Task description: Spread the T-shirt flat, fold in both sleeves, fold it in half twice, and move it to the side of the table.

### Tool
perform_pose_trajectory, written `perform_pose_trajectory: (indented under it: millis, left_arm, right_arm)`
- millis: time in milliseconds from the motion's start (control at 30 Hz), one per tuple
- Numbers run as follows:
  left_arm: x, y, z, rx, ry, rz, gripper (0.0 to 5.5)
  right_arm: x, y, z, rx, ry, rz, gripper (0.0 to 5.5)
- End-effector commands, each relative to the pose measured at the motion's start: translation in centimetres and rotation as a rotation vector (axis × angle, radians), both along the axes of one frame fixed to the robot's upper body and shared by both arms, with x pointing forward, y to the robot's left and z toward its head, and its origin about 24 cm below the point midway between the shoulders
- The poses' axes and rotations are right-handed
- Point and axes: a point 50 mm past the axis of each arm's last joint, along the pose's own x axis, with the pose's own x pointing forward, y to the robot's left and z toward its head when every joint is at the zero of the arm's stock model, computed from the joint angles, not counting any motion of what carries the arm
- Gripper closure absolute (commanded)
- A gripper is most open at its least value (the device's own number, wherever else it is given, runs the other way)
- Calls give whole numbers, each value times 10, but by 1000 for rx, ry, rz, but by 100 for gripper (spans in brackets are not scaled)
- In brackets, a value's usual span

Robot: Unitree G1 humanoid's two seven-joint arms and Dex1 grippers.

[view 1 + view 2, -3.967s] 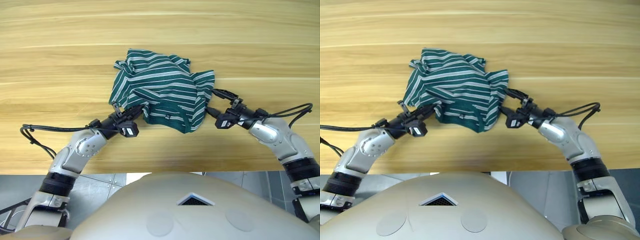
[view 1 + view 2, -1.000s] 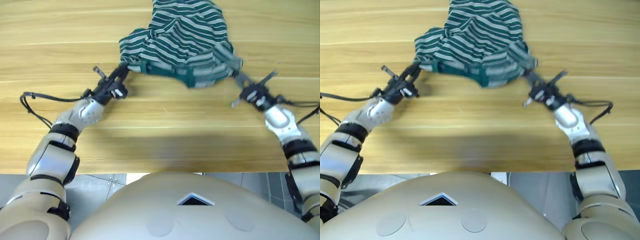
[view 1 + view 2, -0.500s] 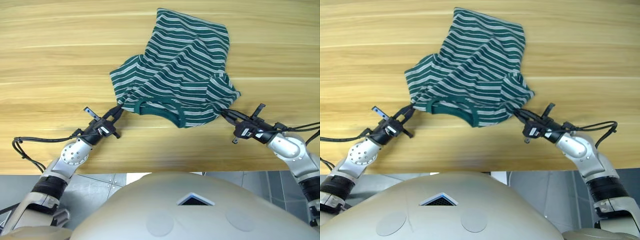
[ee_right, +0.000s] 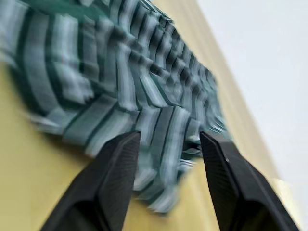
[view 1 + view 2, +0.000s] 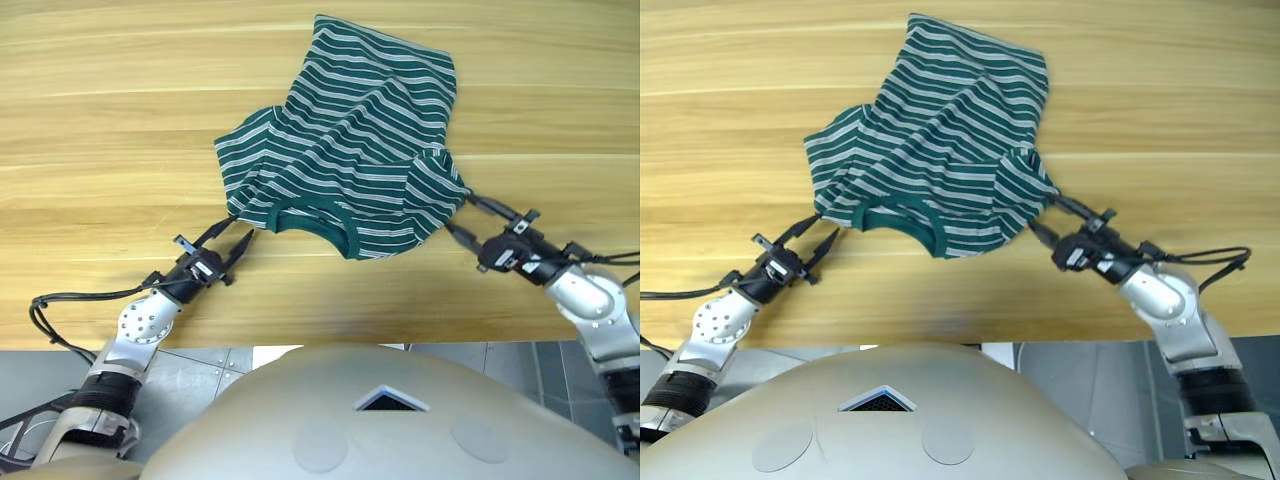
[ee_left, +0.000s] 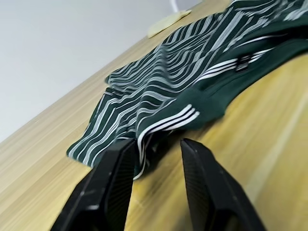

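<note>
T-shirt [image 5: 345,150] is soft knit, dark green with thin white stripes. It lies on the pale wood-grain surface [image 5: 110,90], roughly centred in front of me and between the two arms. It's not flat: the cloth ripples across the chest and the outline is lopsided. Long axis runs on a diagonal. The collar [image 5: 310,212] is at the near end, facing me, and the straight hem [image 5: 385,32] is at the far end, skewed toward my right. Collar is a solid green ribbed band, curved, with no stripes on it. Left sleeve [image 5: 240,150] is laid out sideways to my left. Right sleeve [image 5: 437,185] is bunched and doubled over against the body. Left claw [image 5: 230,238] sits low over the surface just off the near-left shoulder corner, with its smooth, tapered black fingers [image 6: 115,183] partly open. In the left wrist view the shirt's striped corner lies at the mouth of the gap. I can't tell if either tip touches it, and nothing is pinched. Right claw [image 5: 470,218] is just beside the bunched right sleeve, open about as far, with nothing gripped. In the right wrist view the striped edge sits right at the fingertips [image 4: 120,159] and between them, but I can't call contact there. Both claws point away from me, toward the shirt's near corners.
</note>
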Motion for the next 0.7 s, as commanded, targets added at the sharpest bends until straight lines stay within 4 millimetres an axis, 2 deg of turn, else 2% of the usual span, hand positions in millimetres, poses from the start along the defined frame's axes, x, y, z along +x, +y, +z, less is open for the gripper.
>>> perform_pose_trajectory:
  millis: [33, 133, 233, 333, 400, 533, 600, 667, 700]
  left_arm:
    - [-2, 1, 3, -77, -9, 10, 381]
    - [-1, 2, 1, -130, -12, 40, 381]
    - [4, -2, 14, -234, -88, 56, 381]
    - [9, -2, 32, -318, -172, 64, 381]
    - [15, 2, 43, -363, -226, 80, 381]
    - [32, 5, 42, -317, -230, 67, 381]
    - [42, 4, 44, -274, -238, 38, 381]
    - [50, 4, 46, -237, -253, 20, 381]
    - [53, 5, 47, -224, -257, 18, 381]
  right_arm:
    - [32, 6, -3, -67, -84, -32, 322]
    - [35, 13, -14, -116, -52, 14, 322]
    - [31, 11, -35, -199, 19, 21, 322]
    - [15, 3, -53, -241, 94, -2, 322]
    - [-2, -5, -58, -268, 142, -18, 322]
    - [-35, -22, -48, -304, 184, -24, 322]
    - [-50, -22, -28, -244, 157, -7, 322]
    - [-50, -32, -3, -225, 81, -50, 322]
    - [-51, -37, 3, -237, 65, -69, 322]
